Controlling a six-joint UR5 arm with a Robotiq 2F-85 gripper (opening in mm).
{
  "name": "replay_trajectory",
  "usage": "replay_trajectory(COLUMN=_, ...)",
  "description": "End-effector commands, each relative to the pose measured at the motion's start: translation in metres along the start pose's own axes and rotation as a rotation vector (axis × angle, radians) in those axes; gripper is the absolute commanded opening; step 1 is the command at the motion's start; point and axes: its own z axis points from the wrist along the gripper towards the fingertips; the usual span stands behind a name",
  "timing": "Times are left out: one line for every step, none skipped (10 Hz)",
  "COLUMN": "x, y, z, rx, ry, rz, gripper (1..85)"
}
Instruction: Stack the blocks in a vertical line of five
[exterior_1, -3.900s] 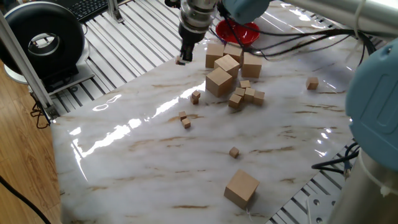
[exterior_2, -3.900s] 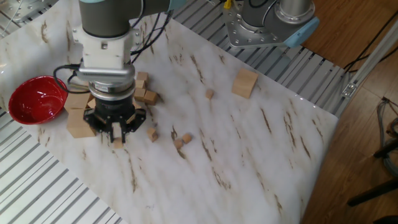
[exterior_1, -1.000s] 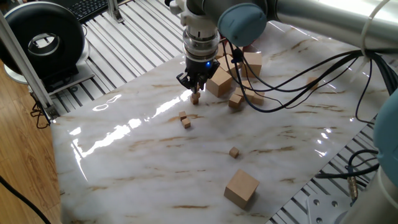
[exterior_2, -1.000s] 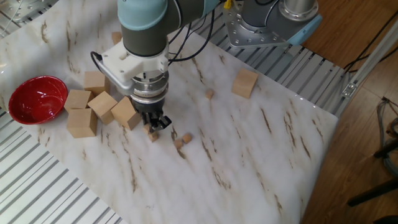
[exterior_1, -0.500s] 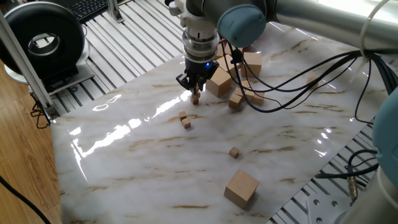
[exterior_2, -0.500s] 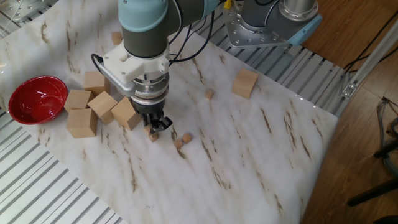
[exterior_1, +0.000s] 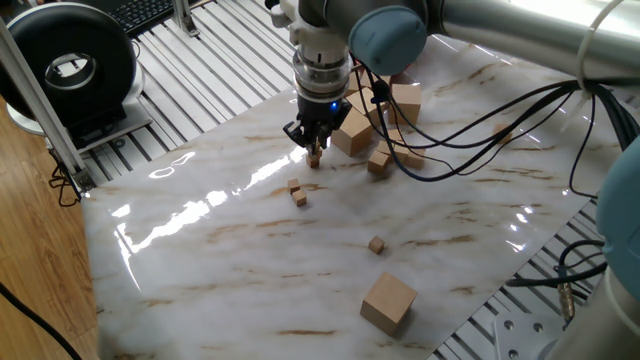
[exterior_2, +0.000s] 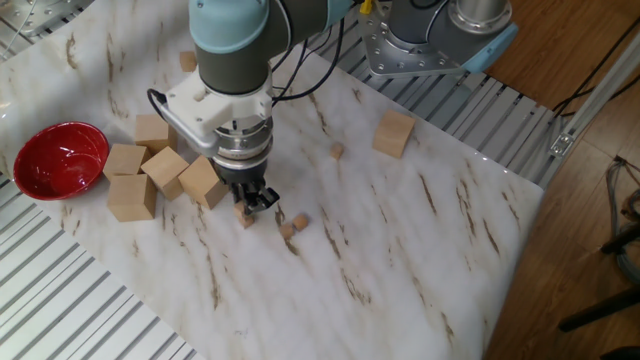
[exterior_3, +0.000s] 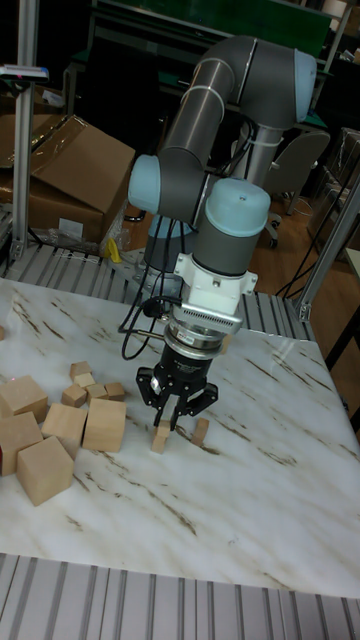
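My gripper (exterior_1: 314, 151) (exterior_2: 251, 205) (exterior_3: 168, 426) hangs low over the marble table, just in front of the bigger wooden cubes. It is shut on a tiny light-wood block that sits on top of another tiny block (exterior_1: 314, 160) (exterior_2: 245, 218) (exterior_3: 160, 441). Two more tiny blocks (exterior_1: 293, 185) (exterior_1: 300, 199) lie close together just beyond it, also seen as a pair (exterior_2: 287, 230) (exterior_2: 301, 220). Another tiny block (exterior_1: 376, 244) (exterior_2: 338, 151) lies alone farther out. The gripper's fingers hide most of the held block.
A cluster of medium and large wooden cubes (exterior_2: 148, 175) (exterior_3: 62, 425) sits right behind the gripper. A red bowl (exterior_2: 55, 160) stands past them. One large cube (exterior_1: 388, 302) (exterior_2: 394, 133) rests alone near the table edge. Cables trail from the arm.
Since 3.9 s ago the gripper carried a tiny block to the lone block by the big cubes. Over the last second it has barely moved.
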Motion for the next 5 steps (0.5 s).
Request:
replay_trajectory(x=0.0022, y=-0.0001, z=-0.0009, rx=-0.003, ry=0.011, rz=0.001, gripper=1.0)
replay_trajectory(x=0.0007, y=-0.0016, z=-0.0017, rx=0.002, ry=0.006, rz=-0.005, gripper=1.0)
replay_trajectory(x=0.0002, y=-0.0027, z=-0.0036, rx=0.007, ry=0.006, rz=-0.008, gripper=1.0)
replay_trajectory(x=0.0007, y=-0.0028, z=-0.0066, rx=0.010, ry=0.013, rz=-0.010, gripper=1.0)
replay_trajectory(x=0.0018, y=-0.0026, z=-0.0101, rx=0.013, ry=0.028, rz=-0.014, gripper=1.0)
